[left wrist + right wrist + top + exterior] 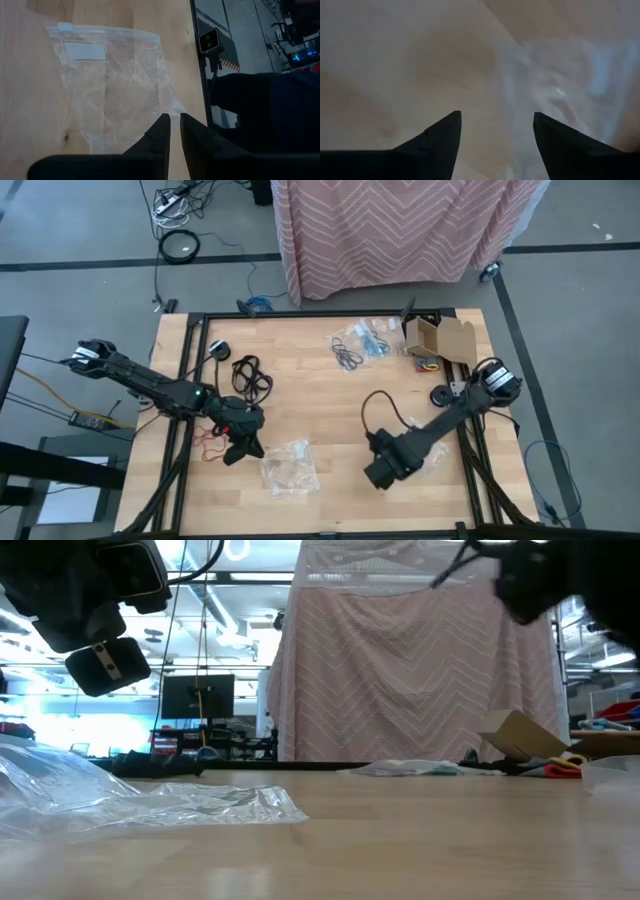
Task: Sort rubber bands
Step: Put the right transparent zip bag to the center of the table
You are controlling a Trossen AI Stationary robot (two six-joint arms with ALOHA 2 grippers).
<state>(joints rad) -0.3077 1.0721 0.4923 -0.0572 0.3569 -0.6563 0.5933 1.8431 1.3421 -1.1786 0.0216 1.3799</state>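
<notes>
Dark rubber bands (251, 373) in a loose tangle on the wooden table (320, 420) toward the left side, just beyond the left arm; thin red rubber bands (207, 437) strung out on the wood right beside the left gripper (243, 448), partly hidden by the arm. More bands at the far edge — a dark cluster (348, 357) and teal-blue loops (375, 345) lying among clear plastic, and a small red-and-yellow bunch (428, 363) at the mouth of an open cardboard box (440, 338), seen also in the low view as a bright heap (562, 766) by the box. Clear plastic bag (288, 467) flat on the table near the front, just beside the left gripper; crinkled and empty-looking in the left wrist view (107, 80), with a white label strip near its sealed end. Left gripper well above the wood at the bag's edge, fingers (159, 137) nearly together with only a narrow slit between them, nothing visibly held there. Right gripper (380, 472) to the right of the bag, well apart from every band cluster, jaws spread wide and empty — between its dark fingers (440, 135) only blurred wood and a pale patch of plastic. Pink zigzag-patterned cloth (400, 230) hanging over something beyond the table's far edge
</notes>
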